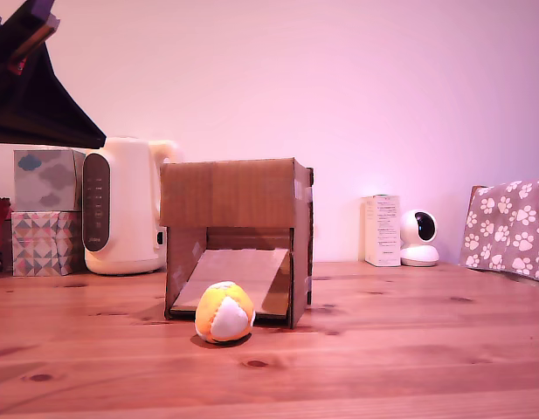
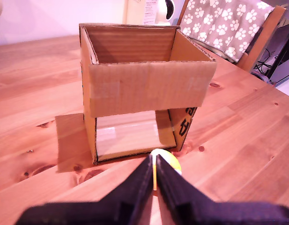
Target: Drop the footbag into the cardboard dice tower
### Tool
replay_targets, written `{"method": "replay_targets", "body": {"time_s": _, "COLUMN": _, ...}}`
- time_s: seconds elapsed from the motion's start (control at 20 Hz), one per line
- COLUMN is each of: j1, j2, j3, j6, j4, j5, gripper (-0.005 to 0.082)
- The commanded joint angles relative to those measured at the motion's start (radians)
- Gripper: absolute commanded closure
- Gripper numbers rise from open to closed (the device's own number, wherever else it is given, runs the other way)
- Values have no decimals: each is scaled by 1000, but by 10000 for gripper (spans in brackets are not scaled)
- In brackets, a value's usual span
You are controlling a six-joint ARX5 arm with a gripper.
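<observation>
A cream kettle (image 1: 120, 209) stands beside stacked tissue boxes (image 1: 46, 214); a white camera (image 1: 418, 237) sits near a paw-print cloth (image 1: 512, 229)

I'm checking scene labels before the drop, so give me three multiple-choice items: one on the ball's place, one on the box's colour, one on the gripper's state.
1. The ball lies:
A. on the table in front of the box's opening
B. inside the box's open top
C. beside the kettle

2. The box is:
A. white
B. brown
C. blue

3. The gripper is:
A. holding the ball
B. wide open
C. shut and empty

Answers: 1 A, it rests at the ramp's foot; 2 B, plain cardboard; 3 C, the fingers nearly meet high above the table.
</observation>
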State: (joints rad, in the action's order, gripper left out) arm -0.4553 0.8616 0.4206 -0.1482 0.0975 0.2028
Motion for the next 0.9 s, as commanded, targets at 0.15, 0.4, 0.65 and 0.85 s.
{"method": "replay_targets", "body": {"time_s": 0.15, "j1": 1, "j2": 2, "j3": -16, "j6": -2, "j4": 6, "j5": -1, "gripper": 788}}
{"method": "replay_targets", "body": {"time_s": 0.4, "j1": 1, "j2": 2, "j3": -16, "j6": -48, "j4": 2, "j5": -3, "gripper": 788}}
{"method": "replay_targets", "body": {"time_s": 0.65, "j1": -50, "j2": 2, "j3": -25, "j6": -108, "j4": 10, "j5": -138, "gripper": 789}}
{"method": "replay_targets", "body": {"time_s": 0.85, "j1": -115, "j2": 2, "j3": -98, "j6": -121, "j4": 133, "j5": -159, "gripper": 789}}
